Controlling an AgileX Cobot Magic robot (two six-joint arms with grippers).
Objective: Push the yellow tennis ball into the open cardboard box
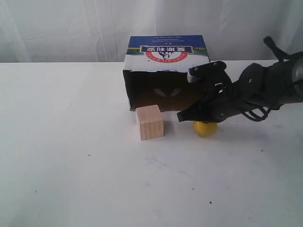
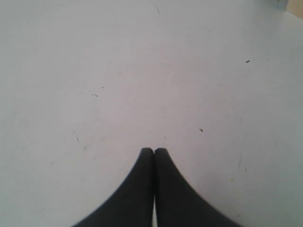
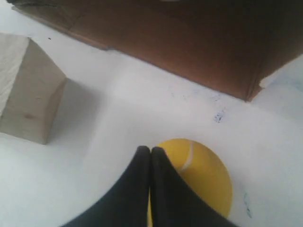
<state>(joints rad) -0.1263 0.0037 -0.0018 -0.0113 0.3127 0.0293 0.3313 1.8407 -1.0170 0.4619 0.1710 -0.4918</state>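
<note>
**A:** Bare table (image 1: 94, 189) fills the front. What stands beyond it?

**B:** A wooden cube (image 1: 149, 122), just in front of the cardboard box (image 1: 165, 52). The box's dark opening faces the camera.

**A:** And the ball?

**B:** The yellow ball (image 1: 205, 128) lies on the table to the right of the cube, apart from it. It sits just outside the box's opening.

**A:** The hands?

**B:** The right gripper (image 1: 181, 116) hangs low over the ball, fingers pressed together and gripping nothing. Whether they touch the ball I cannot tell. The left gripper (image 2: 154, 150) is likewise closed and empty, above bare table.
</note>
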